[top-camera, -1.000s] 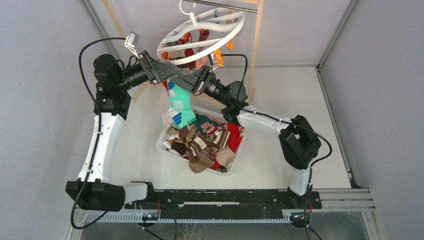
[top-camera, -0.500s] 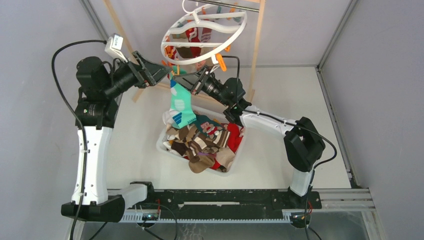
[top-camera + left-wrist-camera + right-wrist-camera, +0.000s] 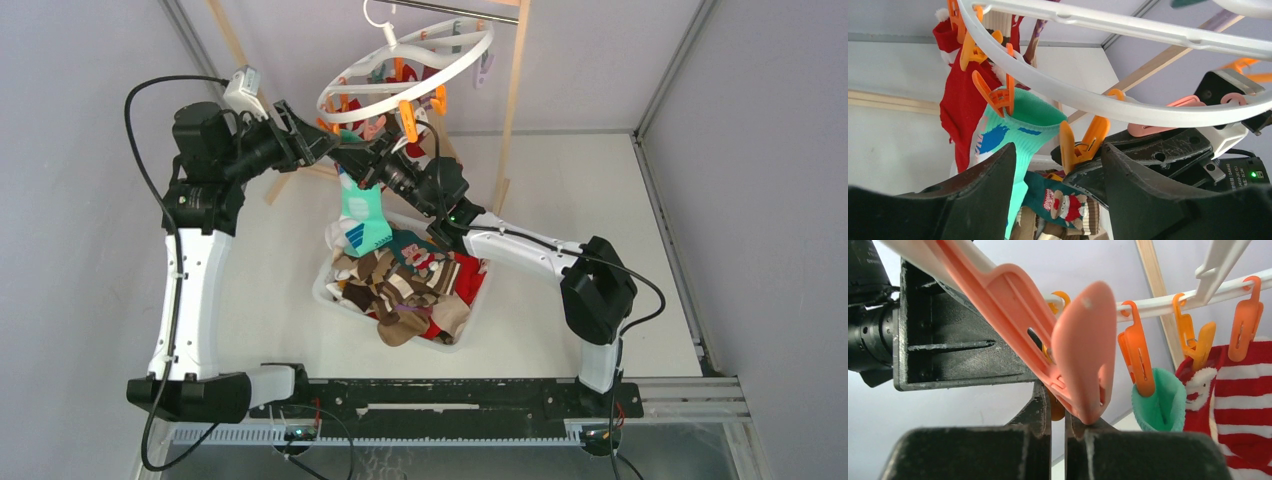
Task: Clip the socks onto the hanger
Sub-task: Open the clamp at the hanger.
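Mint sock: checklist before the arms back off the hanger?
1. Mint sock cuff pinched by orange peg: ok.
2. Left gripper open, not clamping the sock: ok.
3. Right gripper shut, nothing seen in it: ok.
4. Right gripper clear of pink peg: cannot tell; the peg tip sits right at it.
5. Hanger hooked overhead: ok.

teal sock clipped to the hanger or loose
Clipped. An orange peg on the hanger ring pinches the teal sock's cuff, and the sock hangs from it.
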Available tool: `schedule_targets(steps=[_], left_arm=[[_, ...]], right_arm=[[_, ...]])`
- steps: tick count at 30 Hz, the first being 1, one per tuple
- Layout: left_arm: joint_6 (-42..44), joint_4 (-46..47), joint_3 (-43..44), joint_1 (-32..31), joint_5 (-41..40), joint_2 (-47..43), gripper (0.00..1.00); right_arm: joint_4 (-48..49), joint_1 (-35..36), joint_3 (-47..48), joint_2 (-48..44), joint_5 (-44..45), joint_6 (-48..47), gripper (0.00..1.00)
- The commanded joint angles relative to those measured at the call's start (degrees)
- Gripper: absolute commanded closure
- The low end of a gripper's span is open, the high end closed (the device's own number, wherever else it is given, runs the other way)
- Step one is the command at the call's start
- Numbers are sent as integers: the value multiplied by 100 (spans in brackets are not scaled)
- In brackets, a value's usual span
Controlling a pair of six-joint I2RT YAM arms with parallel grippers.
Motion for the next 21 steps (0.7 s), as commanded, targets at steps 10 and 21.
schedule_targets(steps=[10,21], left_arm=[[-192,477,544,-42,304,231,45],[-276,483,564,-107,394,392,48]], right_arm=[[-155,137,302,24,189,-738,100],[-148,119,269,-6,158,-751,100]])
